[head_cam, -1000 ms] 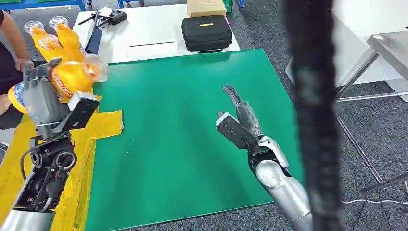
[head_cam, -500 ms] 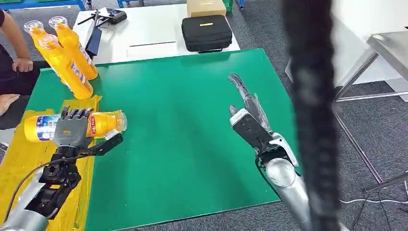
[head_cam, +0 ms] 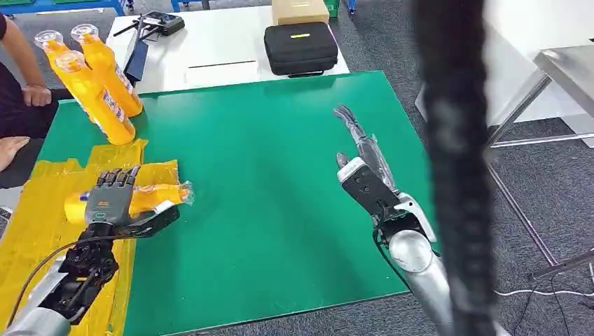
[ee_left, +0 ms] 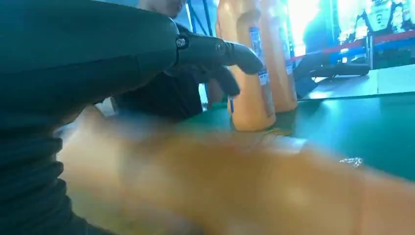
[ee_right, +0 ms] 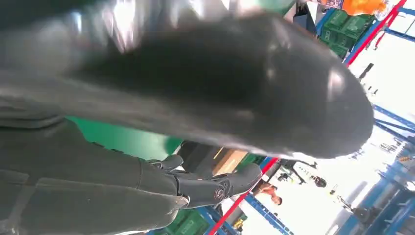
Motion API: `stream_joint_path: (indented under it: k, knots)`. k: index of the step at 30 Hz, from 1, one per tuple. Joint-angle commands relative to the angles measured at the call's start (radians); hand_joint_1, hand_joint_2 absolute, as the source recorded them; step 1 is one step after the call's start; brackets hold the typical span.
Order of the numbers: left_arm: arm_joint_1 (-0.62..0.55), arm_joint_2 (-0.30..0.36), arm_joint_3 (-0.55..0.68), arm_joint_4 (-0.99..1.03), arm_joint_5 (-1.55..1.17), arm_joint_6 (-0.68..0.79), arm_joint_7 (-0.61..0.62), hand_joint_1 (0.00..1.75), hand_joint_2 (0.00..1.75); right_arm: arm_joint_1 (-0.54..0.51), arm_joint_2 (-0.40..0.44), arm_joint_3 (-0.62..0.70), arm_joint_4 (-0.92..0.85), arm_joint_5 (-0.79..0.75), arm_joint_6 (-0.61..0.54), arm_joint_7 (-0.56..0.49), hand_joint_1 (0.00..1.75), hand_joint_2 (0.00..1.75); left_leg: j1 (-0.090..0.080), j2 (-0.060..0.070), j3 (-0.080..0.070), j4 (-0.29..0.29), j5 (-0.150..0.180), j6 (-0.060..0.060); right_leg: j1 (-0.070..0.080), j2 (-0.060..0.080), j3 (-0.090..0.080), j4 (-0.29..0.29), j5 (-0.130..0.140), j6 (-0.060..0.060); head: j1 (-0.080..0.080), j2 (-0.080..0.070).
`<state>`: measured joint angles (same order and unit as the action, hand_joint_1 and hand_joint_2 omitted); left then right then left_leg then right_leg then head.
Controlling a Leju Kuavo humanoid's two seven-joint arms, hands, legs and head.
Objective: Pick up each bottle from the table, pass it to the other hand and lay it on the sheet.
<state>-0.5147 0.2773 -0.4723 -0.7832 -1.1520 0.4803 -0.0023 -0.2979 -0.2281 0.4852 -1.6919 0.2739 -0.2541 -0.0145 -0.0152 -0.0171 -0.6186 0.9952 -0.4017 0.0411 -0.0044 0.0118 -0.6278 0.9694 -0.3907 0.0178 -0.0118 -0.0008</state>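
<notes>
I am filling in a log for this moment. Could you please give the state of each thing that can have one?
Left hand: over the lying bottle, fingers spread.
Lying orange bottle: on its side on the yellow sheet.
Three orange bottles: upright on the green table.
Right hand: open, empty.
Black case: closed.

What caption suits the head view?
Left hand lays an orange bottle on the yellow sheet.
</notes>
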Motion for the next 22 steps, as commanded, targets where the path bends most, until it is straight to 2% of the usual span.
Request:
stream_joint_path:
  k: [1, 3, 4, 6, 9, 12, 14, 15, 17, 18, 19, 21, 22]
  knots:
    - [0.011, 0.014, -0.006, -0.067, 0.208, 0.014, -0.137, 0.00, 0.00, 0.055, -0.024, -0.026, -0.034, 0.004, -0.016, 0.002, 0.00, 0.00, 0.001, -0.001, 0.005, 0.001, -0.003, -0.003, 0.002, -0.003, 0.006, 0.000, -0.003, 0.000, 0.000, 0.000]
    - [0.034, 0.020, 0.005, -0.139, 0.262, 0.009, -0.155, 0.00, 0.00, 0.059, -0.029, -0.032, -0.037, 0.005, -0.019, -0.002, 0.00, 0.00, 0.001, 0.000, 0.006, 0.001, -0.004, -0.003, 0.002, -0.002, 0.007, 0.000, -0.004, 0.000, 0.000, 0.000]
    - [0.063, 0.021, 0.026, -0.231, 0.367, -0.003, -0.208, 0.00, 0.00, 0.058, -0.037, -0.039, -0.039, -0.006, -0.018, -0.018, 0.00, 0.00, 0.001, 0.000, 0.004, 0.001, -0.003, -0.003, 0.001, -0.001, 0.005, 0.001, -0.003, 0.000, 0.000, 0.000]
    - [0.078, 0.034, 0.021, -0.310, 0.383, -0.023, -0.185, 0.00, 0.00, 0.057, -0.038, -0.046, -0.037, -0.012, -0.014, -0.021, 0.00, 0.00, 0.000, -0.001, 0.000, 0.000, -0.001, -0.001, 0.000, -0.001, 0.001, 0.000, -0.001, 0.000, 0.000, 0.000]
    - [0.078, 0.034, 0.021, -0.310, 0.383, -0.023, -0.185, 0.00, 0.00, 0.057, -0.038, -0.046, -0.037, -0.012, -0.014, -0.021, 0.00, 0.00, 0.001, 0.000, 0.005, 0.002, -0.004, -0.003, 0.001, -0.002, 0.006, 0.001, -0.004, 0.000, 0.000, 0.000]
    - [0.078, 0.034, 0.021, -0.310, 0.383, -0.023, -0.185, 0.00, 0.00, 0.057, -0.038, -0.046, -0.037, -0.012, -0.014, -0.021, 0.00, 0.00, 0.000, -0.001, 0.001, 0.000, -0.001, -0.002, 0.000, -0.001, 0.002, 0.000, -0.001, 0.000, 0.000, 0.000]
    - [0.098, 0.003, 0.077, -0.367, 0.514, -0.001, -0.236, 0.00, 0.00, 0.053, -0.037, -0.049, -0.036, -0.020, -0.016, -0.026, 0.00, 0.00, 0.002, 0.000, 0.006, 0.002, -0.005, -0.004, 0.002, -0.001, 0.007, 0.001, -0.004, -0.001, 0.000, 0.000]
    - [0.116, -0.008, 0.102, -0.438, 0.583, -0.015, -0.234, 0.00, 0.00, 0.053, -0.039, -0.054, -0.034, -0.035, -0.016, -0.034, 0.00, 0.00, 0.001, -0.001, 0.003, 0.001, -0.002, -0.002, 0.001, -0.001, 0.003, 0.000, -0.002, 0.000, 0.000, 0.000]
    - [0.157, -0.092, 0.211, -0.591, 0.947, -0.050, -0.278, 0.00, 0.00, 0.053, -0.037, -0.063, -0.029, -0.090, -0.026, -0.098, 0.00, 0.00, 0.001, -0.001, 0.003, 0.002, -0.003, -0.003, 0.001, -0.001, 0.004, 0.001, -0.003, 0.000, 0.000, 0.000]
    - [0.166, -0.103, 0.217, -0.652, 1.054, -0.062, -0.272, 0.00, 0.00, 0.049, -0.029, -0.066, -0.022, -0.153, -0.015, -0.138, 0.00, 0.00, 0.001, -0.002, 0.000, 0.001, -0.002, -0.002, 0.001, -0.003, 0.002, 0.000, -0.002, 0.000, 0.000, 0.000]
    - [0.178, -0.119, 0.226, -0.735, 1.232, -0.067, -0.322, 0.00, 0.00, 0.037, -0.007, -0.076, -0.002, -0.283, 0.018, -0.225, 0.00, 0.00, 0.001, -0.002, 0.000, 0.001, -0.001, -0.002, 0.001, -0.003, 0.001, 0.000, -0.002, 0.000, 0.000, 0.000]
    - [0.188, -0.138, 0.197, -0.849, 1.398, -0.078, -0.330, 0.00, 0.00, -0.013, 0.048, -0.074, 0.041, -0.406, 0.035, -0.276, 0.00, 0.00, 0.002, -0.001, 0.004, 0.004, -0.005, -0.003, 0.002, -0.004, 0.005, 0.002, -0.005, 0.000, 0.000, 0.000]
    - [0.180, -0.139, 0.170, -0.873, 1.410, -0.074, -0.313, 0.00, 0.00, -0.036, 0.062, -0.071, 0.055, -0.423, 0.028, -0.286, 0.00, 0.00, 0.001, 0.000, -0.001, 0.001, -0.001, -0.001, 0.001, -0.001, 0.000, 0.000, 0.000, 0.000, 0.000, 0.000]
